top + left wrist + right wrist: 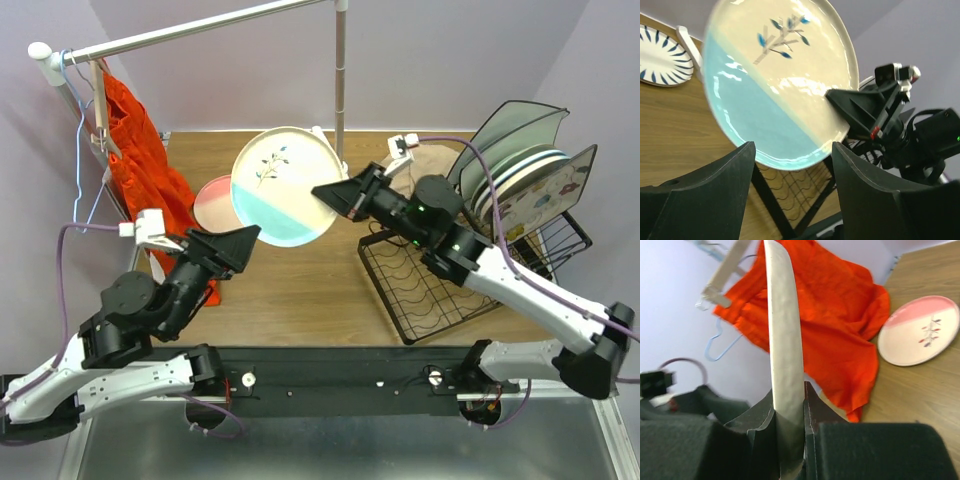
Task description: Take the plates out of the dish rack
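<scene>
Right jaws pinching rim of cream-and-teal plate [283, 186], held tilted in air over surface [300, 290] middle. Left jaws spread, plate's lower rim straight ahead, just beyond them.

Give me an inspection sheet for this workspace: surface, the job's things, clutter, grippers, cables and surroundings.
Surface: wooden table, no spills seen.
Job's things: cream-and-teal plate held up in the air; pink plate and striped plate flat on the table; more plates upright in the dish rack.
Clutter: beige item behind the rack, unclear what.
Grippers: right gripper shut on the cream-and-teal plate's rim; left gripper open by its lower edge.
Cables: purple cable loops over the right arm.
Surroundings: white clothes rail with orange cloth hanging.
</scene>
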`<state>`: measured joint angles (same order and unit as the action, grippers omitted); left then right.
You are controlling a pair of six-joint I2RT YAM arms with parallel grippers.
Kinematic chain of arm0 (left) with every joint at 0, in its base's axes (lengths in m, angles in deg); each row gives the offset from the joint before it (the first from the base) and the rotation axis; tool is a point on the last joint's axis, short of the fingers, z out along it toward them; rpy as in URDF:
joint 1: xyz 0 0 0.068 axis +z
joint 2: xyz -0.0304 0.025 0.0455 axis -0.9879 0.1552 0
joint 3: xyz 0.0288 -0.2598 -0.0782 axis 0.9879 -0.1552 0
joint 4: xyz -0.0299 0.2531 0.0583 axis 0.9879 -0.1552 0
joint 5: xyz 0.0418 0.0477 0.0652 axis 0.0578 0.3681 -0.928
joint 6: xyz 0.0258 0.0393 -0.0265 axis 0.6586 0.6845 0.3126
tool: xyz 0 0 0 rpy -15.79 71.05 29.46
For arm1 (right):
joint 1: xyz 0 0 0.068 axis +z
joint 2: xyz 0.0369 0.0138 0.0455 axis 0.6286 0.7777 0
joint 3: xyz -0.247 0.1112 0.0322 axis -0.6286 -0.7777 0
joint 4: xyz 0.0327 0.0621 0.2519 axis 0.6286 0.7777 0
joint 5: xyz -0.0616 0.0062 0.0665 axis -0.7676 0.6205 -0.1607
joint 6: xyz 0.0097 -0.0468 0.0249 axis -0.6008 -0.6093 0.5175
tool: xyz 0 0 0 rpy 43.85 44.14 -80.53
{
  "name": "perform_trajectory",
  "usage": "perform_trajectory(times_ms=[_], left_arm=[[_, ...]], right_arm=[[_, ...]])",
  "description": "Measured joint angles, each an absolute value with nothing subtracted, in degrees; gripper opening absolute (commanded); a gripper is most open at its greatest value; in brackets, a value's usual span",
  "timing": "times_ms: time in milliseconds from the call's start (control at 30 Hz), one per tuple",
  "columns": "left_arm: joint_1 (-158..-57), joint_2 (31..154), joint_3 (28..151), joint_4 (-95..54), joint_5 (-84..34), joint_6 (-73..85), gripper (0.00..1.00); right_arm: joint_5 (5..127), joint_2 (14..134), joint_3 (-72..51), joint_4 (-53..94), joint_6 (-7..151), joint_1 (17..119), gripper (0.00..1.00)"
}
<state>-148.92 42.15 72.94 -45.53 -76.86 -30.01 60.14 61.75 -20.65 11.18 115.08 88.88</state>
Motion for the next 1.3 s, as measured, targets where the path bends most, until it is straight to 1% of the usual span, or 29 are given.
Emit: perform_trajectory(times_ms=[100,200,433,667,867,1067,1300], left_arm=[[-148.9,44.9,73.3,-45.8,-76.4,-26.7,0.72],[-148.9,44.4,72.7,-45.5,-75.1,-22.9,0.72],[-148.9,37.4,68.3,-42.6,-74.3,-14.1,0.72],[-148.9,30.1,62.3,-41.1,-73.3,-7.6,0.72],[-148.9,26.6,61.8,-39.6,-72.8,-5.8,0.72],[-148.9,26.3,61.7,-39.6,-72.3,-5.9,0.71],[-148.9,26.0,61.6,-39.8,-71.7,-6.2,0.71]], right_arm=[[58.5,67.9,-16.7,12.4,113.7,88.8,0.01],[57.3,74.3,-12.6,12.9,112.5,88.8,0.01],[52.4,83.5,-9.2,14.4,110.6,88.8,0.01],[48.3,94.9,-0.9,15.4,110.2,88.8,0.01],[47.4,108.5,10.6,14.8,110.5,88.8,0.01],[46.2,116.9,15.6,15.4,111.8,88.8,0.01],[46.1,126.6,24.4,15.7,112.1,88.8,0.01]])
